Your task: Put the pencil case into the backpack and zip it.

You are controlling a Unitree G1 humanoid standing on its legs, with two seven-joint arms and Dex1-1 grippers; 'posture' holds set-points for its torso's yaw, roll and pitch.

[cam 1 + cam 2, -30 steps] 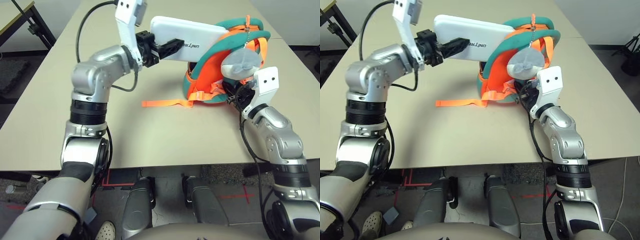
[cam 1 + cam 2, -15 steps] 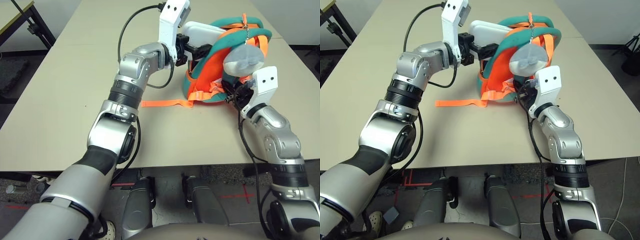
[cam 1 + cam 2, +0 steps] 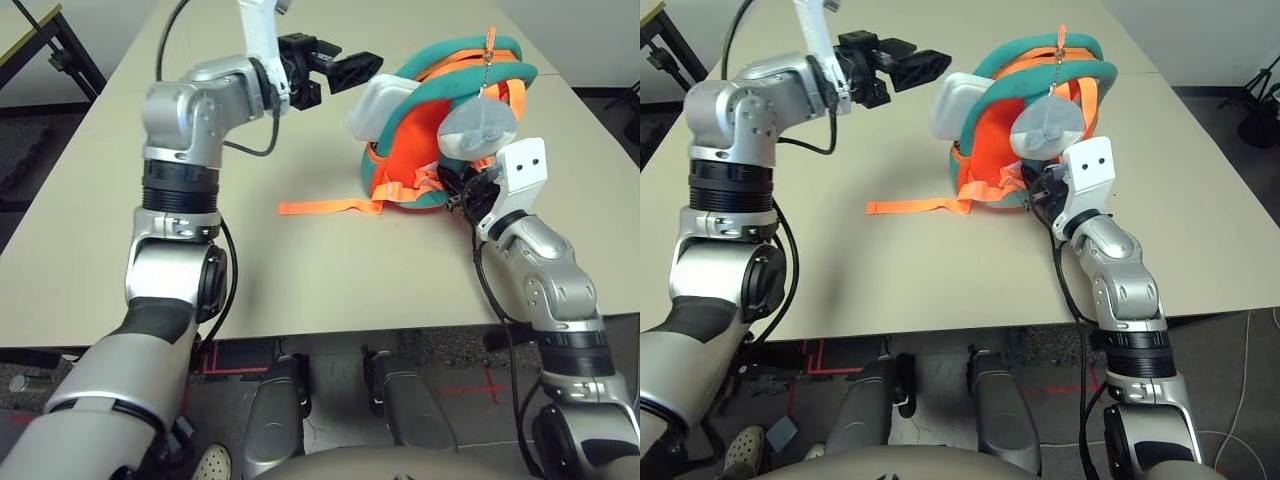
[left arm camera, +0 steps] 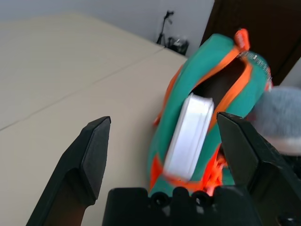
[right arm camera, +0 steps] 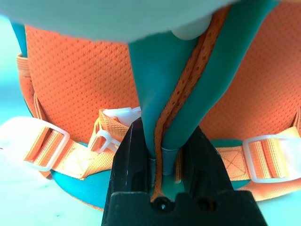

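The left gripper [image 3: 345, 68], its two black fingers spread wide, hangs empty above the beige table [image 3: 100, 200], well short of the far edge. Just beside it, the flat white rounded pencil case [image 3: 377, 103] pokes partway out of the open mouth of the small orange backpack with teal padded trim [image 3: 420, 140], which sits toward the table's right side. The right gripper [image 5: 162, 155] pinches the backpack's teal padded strap, below the grey-white plush charm [image 3: 478, 128].
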